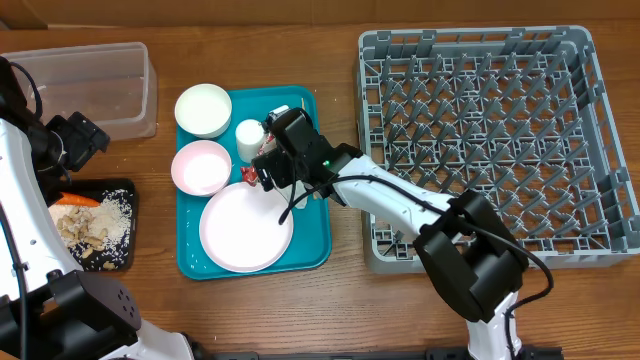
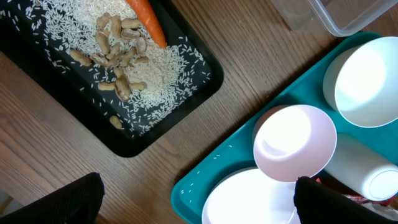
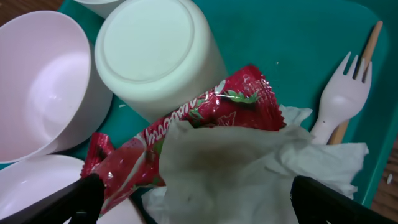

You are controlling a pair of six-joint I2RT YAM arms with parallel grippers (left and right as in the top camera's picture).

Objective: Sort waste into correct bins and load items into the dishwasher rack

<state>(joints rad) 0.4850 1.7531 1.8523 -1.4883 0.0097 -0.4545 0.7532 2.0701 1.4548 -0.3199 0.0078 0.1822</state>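
Crumpled white napkin [image 3: 249,168] and red wrapper [image 3: 205,118] lie closest, against the cup [image 3: 155,56] on the teal tray [image 3: 292,37]. Far left, clear tub [image 1: 90,85] above black tray [image 1: 125,186]; the left pincer [image 2: 196,202] hangs apart, holding nothing. Mid-frame the right pincer [image 3: 199,199] stands apart astride the napkin: best to drop straight and pinch paper only, sparing the fork [image 3: 345,93]. Rack [image 1: 470,40] sits right of frame on the bench [image 1: 345,310].
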